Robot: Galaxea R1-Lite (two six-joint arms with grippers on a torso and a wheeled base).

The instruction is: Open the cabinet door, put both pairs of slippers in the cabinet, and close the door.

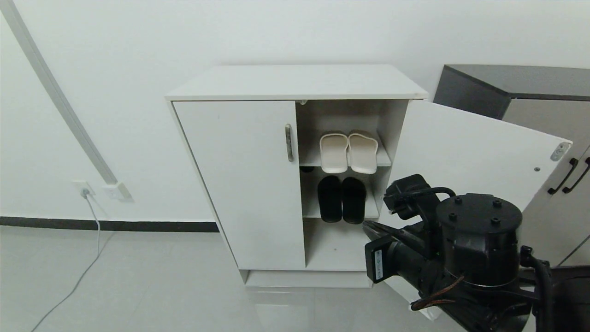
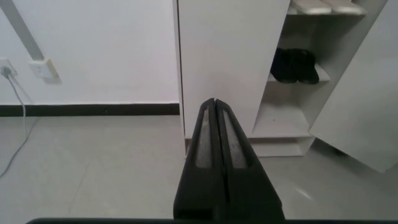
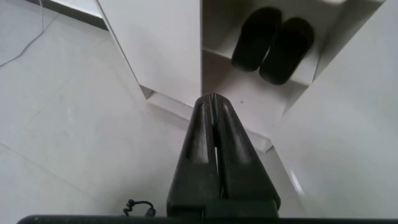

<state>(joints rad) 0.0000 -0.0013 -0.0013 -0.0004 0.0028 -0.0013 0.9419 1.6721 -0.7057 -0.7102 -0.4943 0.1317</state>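
The white cabinet (image 1: pixel 295 83) has its left door (image 1: pixel 239 180) closed and its right door (image 1: pixel 465 152) swung wide open to the right. Inside, a pair of white slippers (image 1: pixel 349 152) lies on the upper shelf and a pair of black slippers (image 1: pixel 342 199) on the shelf below. My right gripper (image 1: pixel 369 225) is shut and holds nothing, low in front of the open compartment, near the open door's inner face. From its wrist, the right gripper (image 3: pixel 213 98) points toward the cabinet base below the black slippers (image 3: pixel 273 42). My left gripper (image 2: pixel 214 101) is shut and empty, back from the closed door (image 2: pixel 230 56).
A grey cabinet (image 1: pixel 530 92) with black handles (image 1: pixel 569 175) stands right behind the open door. A wall socket (image 1: pixel 84 189) with a cable trailing over the floor is at the left. Open grey floor (image 1: pixel 138 286) lies before the cabinet.
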